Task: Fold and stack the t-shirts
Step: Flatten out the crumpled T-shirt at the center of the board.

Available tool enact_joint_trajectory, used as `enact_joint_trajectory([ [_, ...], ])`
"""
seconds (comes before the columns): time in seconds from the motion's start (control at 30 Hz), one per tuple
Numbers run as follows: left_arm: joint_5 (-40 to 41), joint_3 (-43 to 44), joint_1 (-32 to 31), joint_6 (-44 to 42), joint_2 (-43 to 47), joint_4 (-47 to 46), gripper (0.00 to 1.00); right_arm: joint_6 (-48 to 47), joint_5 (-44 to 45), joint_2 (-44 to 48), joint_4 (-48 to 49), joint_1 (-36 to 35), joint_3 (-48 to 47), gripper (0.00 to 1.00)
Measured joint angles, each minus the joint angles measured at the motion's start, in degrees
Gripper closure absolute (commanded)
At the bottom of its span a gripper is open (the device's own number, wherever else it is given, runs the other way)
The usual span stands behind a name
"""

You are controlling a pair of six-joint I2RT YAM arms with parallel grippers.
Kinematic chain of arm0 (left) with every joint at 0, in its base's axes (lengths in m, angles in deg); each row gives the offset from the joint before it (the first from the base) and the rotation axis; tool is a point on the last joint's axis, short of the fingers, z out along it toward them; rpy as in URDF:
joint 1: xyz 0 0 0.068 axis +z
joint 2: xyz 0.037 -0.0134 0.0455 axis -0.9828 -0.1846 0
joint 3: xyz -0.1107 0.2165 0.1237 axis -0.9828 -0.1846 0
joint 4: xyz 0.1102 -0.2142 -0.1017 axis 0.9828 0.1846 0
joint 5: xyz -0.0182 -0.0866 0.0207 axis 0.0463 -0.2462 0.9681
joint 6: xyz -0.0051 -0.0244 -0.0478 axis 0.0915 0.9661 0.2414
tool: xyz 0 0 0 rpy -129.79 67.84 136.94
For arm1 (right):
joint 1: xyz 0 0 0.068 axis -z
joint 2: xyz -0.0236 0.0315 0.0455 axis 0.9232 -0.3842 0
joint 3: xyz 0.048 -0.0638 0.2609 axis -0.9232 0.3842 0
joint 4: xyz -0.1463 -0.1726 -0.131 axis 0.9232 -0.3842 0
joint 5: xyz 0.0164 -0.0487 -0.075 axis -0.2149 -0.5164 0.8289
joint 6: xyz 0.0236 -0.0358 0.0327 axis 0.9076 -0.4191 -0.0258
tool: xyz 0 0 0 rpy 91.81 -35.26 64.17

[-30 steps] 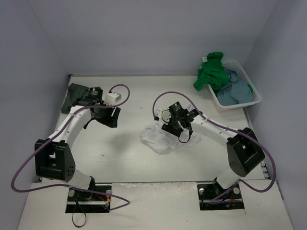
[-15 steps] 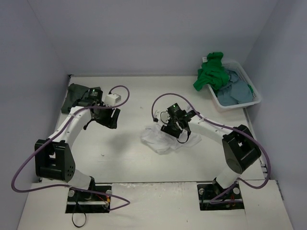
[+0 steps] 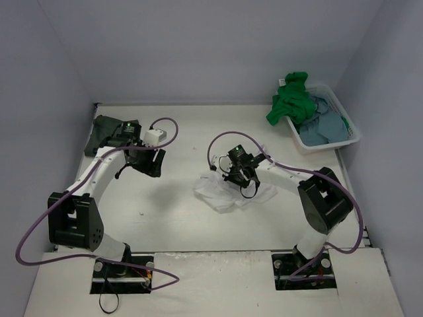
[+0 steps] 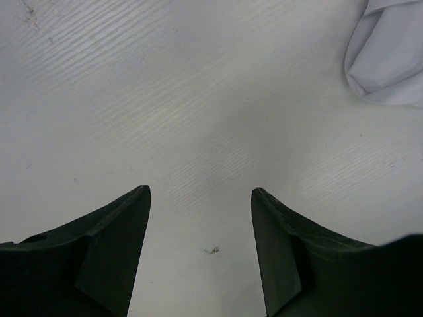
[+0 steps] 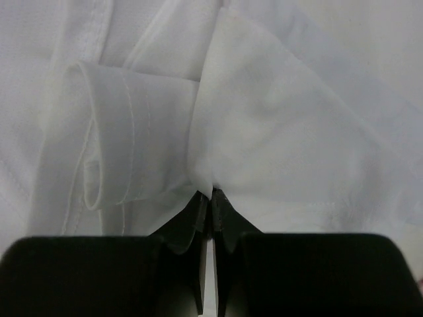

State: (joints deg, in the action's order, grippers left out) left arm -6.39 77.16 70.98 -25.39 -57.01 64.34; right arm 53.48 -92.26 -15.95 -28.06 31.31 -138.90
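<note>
Grip check: right hand [image 5: 211, 193] pinched shut on a fold of the white shirt [image 3: 220, 198], middle of the table [image 3: 178, 132]; left hand [image 4: 200, 190] wide, empty. I'd lift slowly, watching that the pinch holds.

White t-shirt [image 3: 215, 195] was plain white, white hem stitching. Dark grey t-shirt [image 3: 102, 129] plain. Green t-shirt [image 3: 291, 102] bright green. Blue-grey t-shirt [image 3: 324, 129] dusty. Basket [image 3: 330, 146] white. Surface [image 3: 185, 132] off-white, faintly grained. Left claw [image 4: 200, 195], right claw [image 5: 211, 195] black.

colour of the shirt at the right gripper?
Plain white t-shirt, pinched by the right gripper; right wrist view shows it best.
</note>
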Motion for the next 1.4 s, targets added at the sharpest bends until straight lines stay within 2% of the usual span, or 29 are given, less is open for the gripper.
enact_joint_trajectory([
  [0.3, -0.22, -0.68, 0.2, 0.02, 0.0, -0.31, 0.43, 0.11, 5.86, 0.02, 0.96, -0.68, -0.24, 1.0],
  [0.5, -1.36, -0.7, -1.14, 0.04, -0.02, -0.35, 0.43, -3.37, 11.93, 5.64, -3.06, -0.17, -9.03, 1.0],
  [0.67, -1.97, -0.28, -6.84, -0.02, -0.48, -0.42, 0.43, -5.88, 15.63, 12.5, -2.78, 1.95, -18.67, 1.0],
  [0.9, -2.27, 5.16, -16.87, -0.79, -5.07, -1.95, 0.43, -8.63, 18.43, 15.72, -4.35, 7.1, -19.37, 1.0],
  [1.03, -2.43, 9.35, -20.79, -0.81, -8.5, -4.79, 0.42, -9.27, 18.6, 15.72, -5.49, 12.79, -19.26, 1.0],
  [1.17, -1.97, 11.19, -22.1, -0.66, -11.54, -9.86, 0.42, -9.77, 18.34, 15.72, -5.64, 17.55, -19.23, 1.0],
  [1.4, -0.87, 11.06, -21.99, 0.98, -16.59, -20.06, 0.42, -9.9, 17.03, 15.78, -5.97, 20.5, -17.79, 1.0],
])
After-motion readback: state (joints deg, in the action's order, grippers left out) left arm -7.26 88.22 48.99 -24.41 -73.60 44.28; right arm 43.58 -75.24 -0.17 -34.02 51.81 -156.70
